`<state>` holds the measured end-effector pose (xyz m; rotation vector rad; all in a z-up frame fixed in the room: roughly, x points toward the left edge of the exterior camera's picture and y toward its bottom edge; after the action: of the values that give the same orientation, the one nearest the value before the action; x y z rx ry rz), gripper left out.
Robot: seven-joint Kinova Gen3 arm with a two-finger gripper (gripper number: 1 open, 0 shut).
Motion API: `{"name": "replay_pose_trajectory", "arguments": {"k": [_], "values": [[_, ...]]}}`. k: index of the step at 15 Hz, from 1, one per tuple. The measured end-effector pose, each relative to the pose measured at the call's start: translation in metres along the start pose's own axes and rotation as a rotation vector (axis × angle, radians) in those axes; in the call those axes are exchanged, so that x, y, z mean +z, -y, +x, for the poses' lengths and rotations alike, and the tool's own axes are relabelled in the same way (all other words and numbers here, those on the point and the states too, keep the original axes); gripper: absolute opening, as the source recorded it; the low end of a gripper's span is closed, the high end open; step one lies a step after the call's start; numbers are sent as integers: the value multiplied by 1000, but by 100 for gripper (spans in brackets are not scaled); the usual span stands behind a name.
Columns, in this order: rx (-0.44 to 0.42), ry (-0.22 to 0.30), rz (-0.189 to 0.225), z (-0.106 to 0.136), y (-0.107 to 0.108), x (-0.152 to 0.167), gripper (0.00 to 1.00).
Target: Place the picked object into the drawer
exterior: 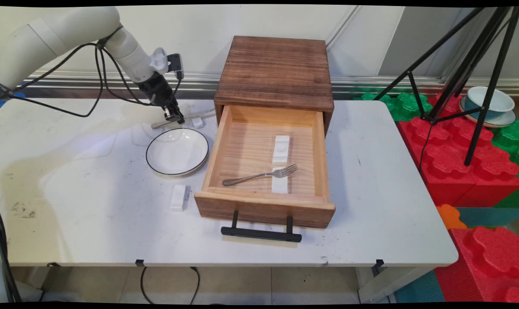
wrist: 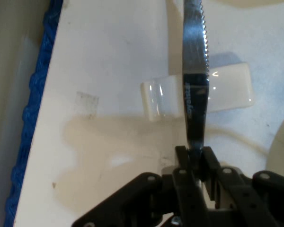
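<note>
Gripper (exterior: 174, 115) down at table (exterior: 83, 206) behind plate (exterior: 177, 151), fingers (wrist: 182, 163) clamped on knife (wrist: 196, 90) near its handle end. Blade serrated, lying across white rest (wrist: 227, 90), which sits just behind plate, left of drawer (exterior: 265, 171). Drawer pulled open from wooden box (exterior: 276, 71), right of plate; inside, fork (exterior: 261, 175) lying across one white rest (exterior: 279, 184), second rest (exterior: 281, 149) just behind it. Another white rest (exterior: 180, 197) on table in front of plate, just left of drawer front.
</note>
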<state>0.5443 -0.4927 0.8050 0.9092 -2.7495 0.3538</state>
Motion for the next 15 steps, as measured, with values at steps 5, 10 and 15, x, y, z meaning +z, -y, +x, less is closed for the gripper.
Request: {"name": "replay_pose_trajectory", "arguments": {"k": [5,10,15], "values": [[20,-3,0,-4,-8,-21,0],[47,-1,-1,-8,-18,-48,0],[70,0,-2,-15,-30,-82,0]]}}
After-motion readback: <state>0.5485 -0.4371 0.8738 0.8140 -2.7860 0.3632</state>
